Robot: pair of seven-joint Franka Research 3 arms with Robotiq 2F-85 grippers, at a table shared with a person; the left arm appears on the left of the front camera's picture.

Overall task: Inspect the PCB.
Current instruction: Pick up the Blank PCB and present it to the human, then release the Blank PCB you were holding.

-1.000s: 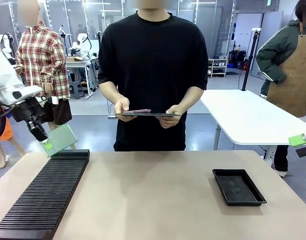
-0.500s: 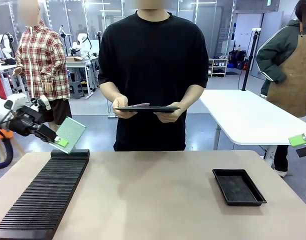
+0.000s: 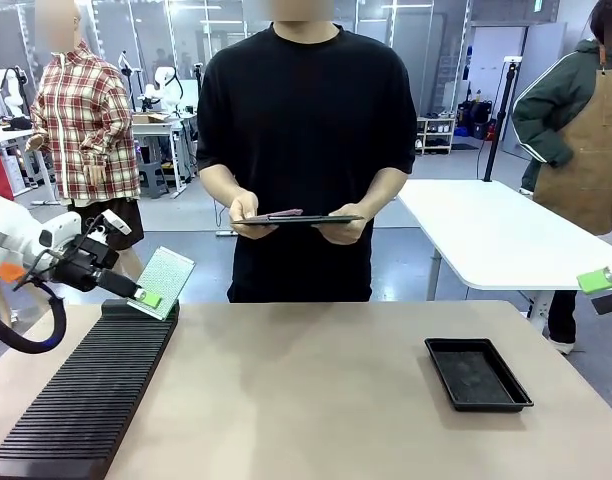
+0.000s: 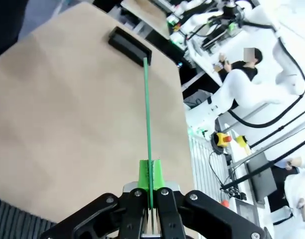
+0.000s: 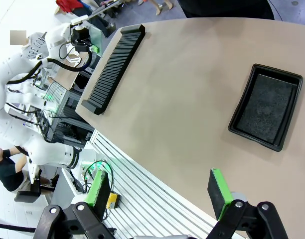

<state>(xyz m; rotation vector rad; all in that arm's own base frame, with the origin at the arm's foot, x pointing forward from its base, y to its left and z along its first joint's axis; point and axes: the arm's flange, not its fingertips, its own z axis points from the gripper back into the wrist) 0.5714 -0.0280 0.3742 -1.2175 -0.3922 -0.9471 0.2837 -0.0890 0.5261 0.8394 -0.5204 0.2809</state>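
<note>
The PCB, a thin green dotted board, hangs tilted just above the far end of the black slotted rack. My left gripper is shut on its lower left edge. In the left wrist view the PCB appears edge-on as a thin green line rising from between the green pads of the left gripper. At the right edge of the front view my right gripper hovers off the table. The right wrist view has the right gripper open with nothing between its fingers.
Across the table a person holds a dark clipboard level in both hands. A black tray lies on the right of the table. The rack and tray also appear from the right wrist.
My left arm has swung down and to the right, carrying the PCB toward the table's middle and turning it. The right gripper and the person have hardly moved.
</note>
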